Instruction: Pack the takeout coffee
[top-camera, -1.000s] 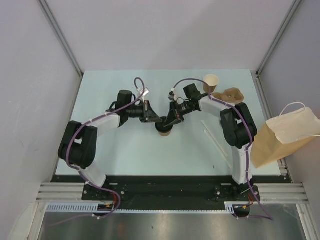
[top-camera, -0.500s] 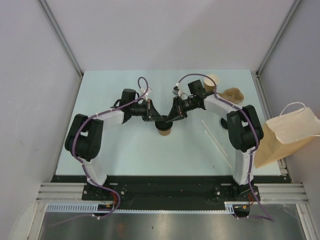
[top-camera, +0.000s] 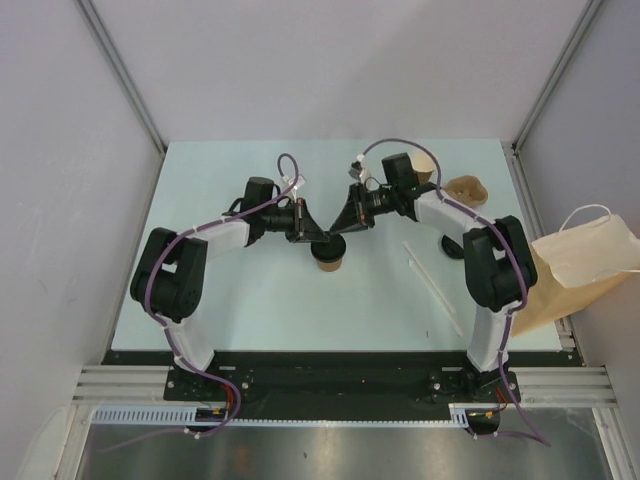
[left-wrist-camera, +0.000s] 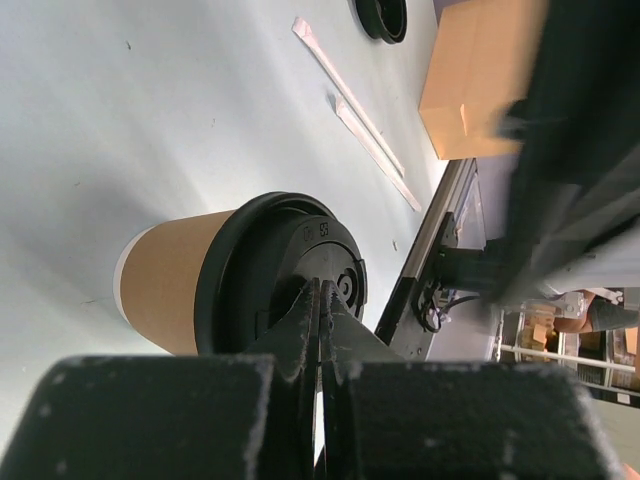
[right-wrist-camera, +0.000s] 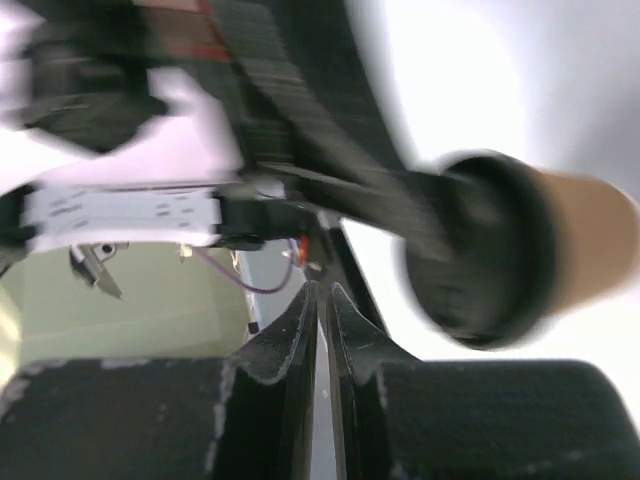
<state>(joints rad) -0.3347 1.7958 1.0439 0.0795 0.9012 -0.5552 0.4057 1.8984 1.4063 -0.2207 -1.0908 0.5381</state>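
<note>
Resting its tips on top of a black lid (left-wrist-camera: 262, 262), the left end effector (left-wrist-camera: 319, 305) has both fingers pressed flat together, nothing between them. The left arm (top-camera: 215, 235) bends at its elbow near the counter's (top-camera: 230, 300) left side, and its forearm runs right toward the middle.

The right end effector (right-wrist-camera: 322, 298) has its fingers drawn almost together, with only a thin slit between and nothing in it. The right wrist view is blurred, so I cannot tell whether it touches the lid. The right arm (top-camera: 470, 225) folds at the right side, and its forearm angles left and toward the back.

The lidded paper cup (left-wrist-camera: 165, 285) stands upright at mid-counter, directly under the left tips and just beside the right ones. Its long axis is vertical, lidded end up.

A second paper cup (top-camera: 428, 160) shows partly behind the right forearm, beside a cardboard cup carrier (top-camera: 466, 188). A loose black lid (left-wrist-camera: 380, 15) and wrapped straws (left-wrist-camera: 370, 135) lie to the right, and a paper bag (top-camera: 575, 270) lies past the counter's right edge.
</note>
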